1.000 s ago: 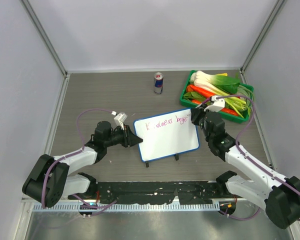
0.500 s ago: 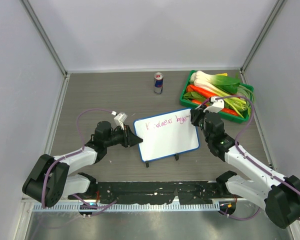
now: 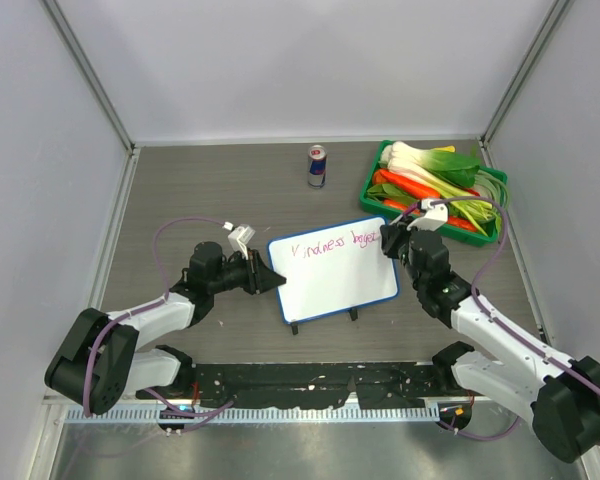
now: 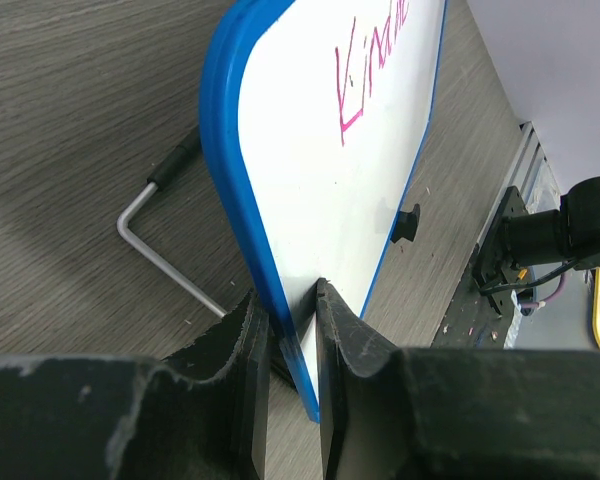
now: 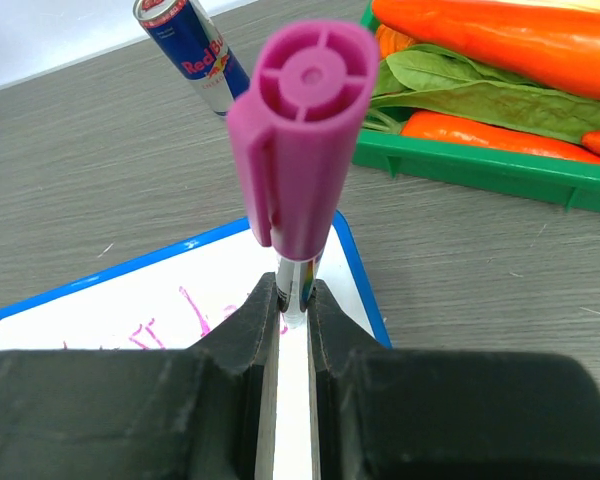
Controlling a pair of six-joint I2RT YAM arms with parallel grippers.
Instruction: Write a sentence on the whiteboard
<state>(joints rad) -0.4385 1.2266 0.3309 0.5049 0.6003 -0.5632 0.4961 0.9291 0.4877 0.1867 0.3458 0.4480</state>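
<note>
- A green plastic tray [image 3: 368, 180] [image 5: 480, 170] sits beyond the right gripper [image 3: 388, 240] [image 5: 292, 300] and to its right. It holds smooth orange carrots [image 3: 405, 185] [image 5: 500, 40], flat leafy greens [image 5: 460, 90] and white-stemmed leeks [image 3: 420, 155].
- A slim blue and silver drink can [image 3: 318, 166] [image 5: 195, 50] stands upright beyond the right fingers and to their left, apart from the tray.
- The right fingers are clamped on a marker [image 5: 300, 130]. Its ribbed magenta cap end points at the wrist camera and its tip is down at the whiteboard [image 3: 335, 285] [image 4: 320, 200] [image 5: 130, 300], near the top right corner.
- The whiteboard is a glossy white panel with a thick blue rim and rounded corners, propped at a tilt on the grey wood-grain table [image 3: 200, 190] between the two grippers.
- The left gripper [image 3: 275, 283] [image 4: 285, 310] has its matt black fingers [image 4: 240, 340] closed on the board's blue left edge, one finger on each face.
- A bent metal rod [image 4: 165, 255] with a black tip lies behind the board, just beyond the left fingers. A small black foot [image 4: 408, 222] [image 3: 353, 315] shows at the lower edge.
- The sentence [image 3: 330, 246] [image 4: 365, 85] [image 5: 190, 315] is one thin magenta scrawled line along the top of the board, ending just short of the right fingers.
- Since a second ago the right gripper has shifted only slightly at that corner. The left gripper, board, can and tray have stayed put. Whether a stroke was added is too small to tell.
</note>
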